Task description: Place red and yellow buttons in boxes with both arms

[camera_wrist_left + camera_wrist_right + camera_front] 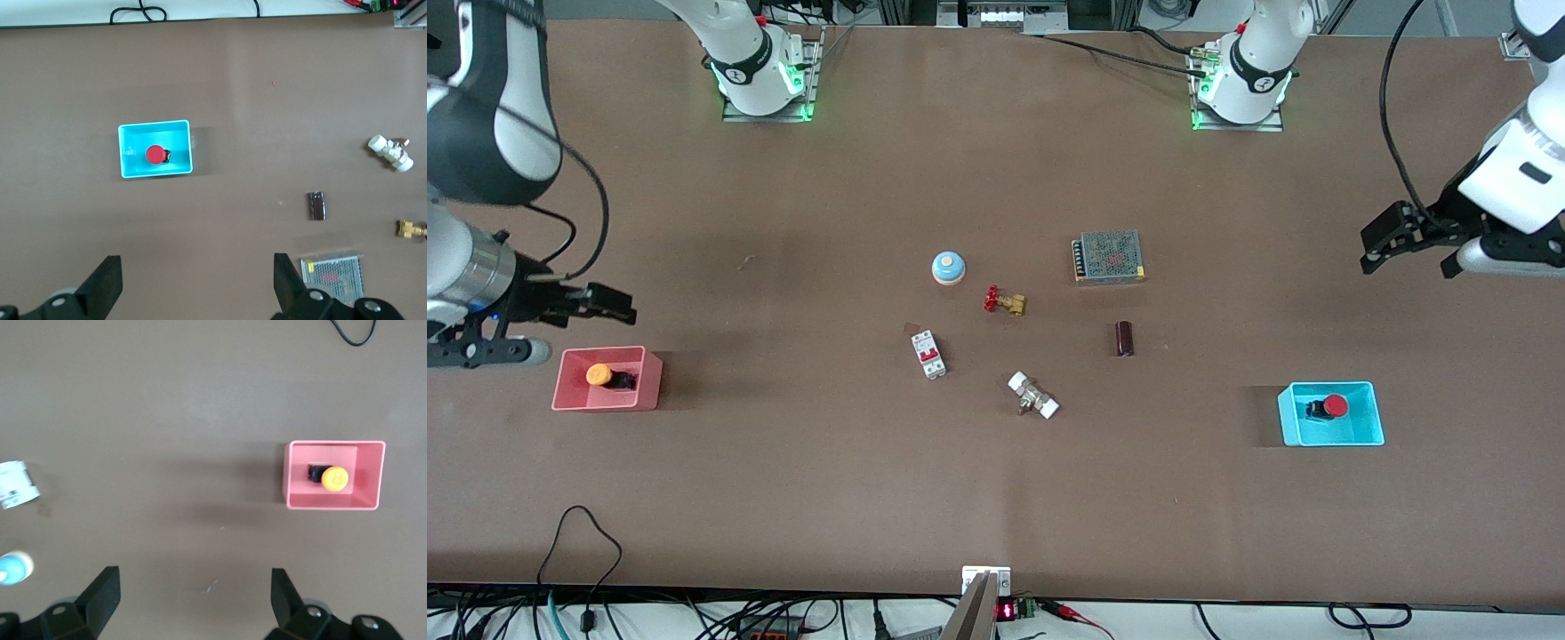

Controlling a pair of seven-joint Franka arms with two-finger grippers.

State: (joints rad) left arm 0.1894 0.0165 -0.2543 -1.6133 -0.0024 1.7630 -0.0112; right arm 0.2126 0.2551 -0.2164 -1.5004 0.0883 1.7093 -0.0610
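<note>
Left tool: spread, empty, raised near cyan box.
Right tool: spread, empty, raised near pink box.
Red button: in cyan box.
Yellow button: in pink box.

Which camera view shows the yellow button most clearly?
The right wrist view: the yellow button fills more of that picture, lying in the pink box. The front view shows it smaller; the left wrist view misses it.
</note>
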